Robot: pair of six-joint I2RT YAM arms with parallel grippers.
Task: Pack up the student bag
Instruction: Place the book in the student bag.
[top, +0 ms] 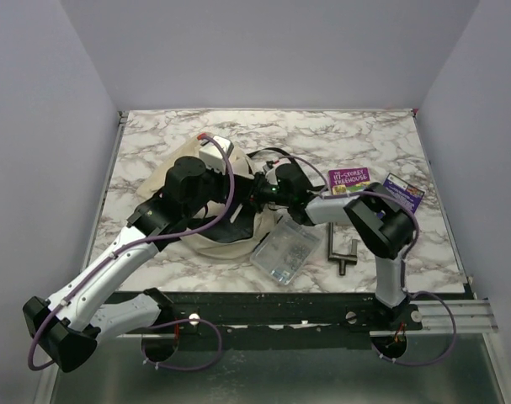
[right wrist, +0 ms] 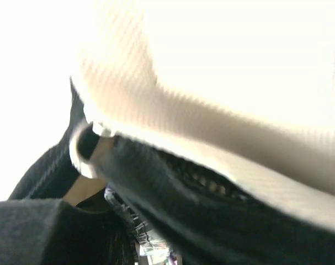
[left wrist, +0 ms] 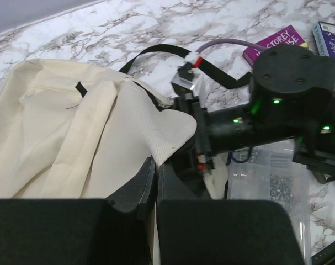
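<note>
The student bag (top: 224, 246) is a cream fabric backpack with black straps, lying at the table's centre-left. It fills the left of the left wrist view (left wrist: 73, 127). My left gripper (left wrist: 155, 175) is shut, its fingers pinching a raised corner of the bag's flap; it sits over the bag in the top view (top: 235, 195). My right gripper (top: 257, 195) reaches in from the right, its tips hidden under that flap (left wrist: 185, 157). The right wrist view is blurred and shows mostly cream fabric (right wrist: 222, 66) and a black zip line (right wrist: 211, 182).
A clear plastic pouch (top: 284, 251) lies right of the bag, under the right arm (left wrist: 269, 187). A purple book (top: 349, 178) and a second book (top: 404, 192) lie at the right. A metal T-shaped tool (top: 343, 252) lies near the front edge.
</note>
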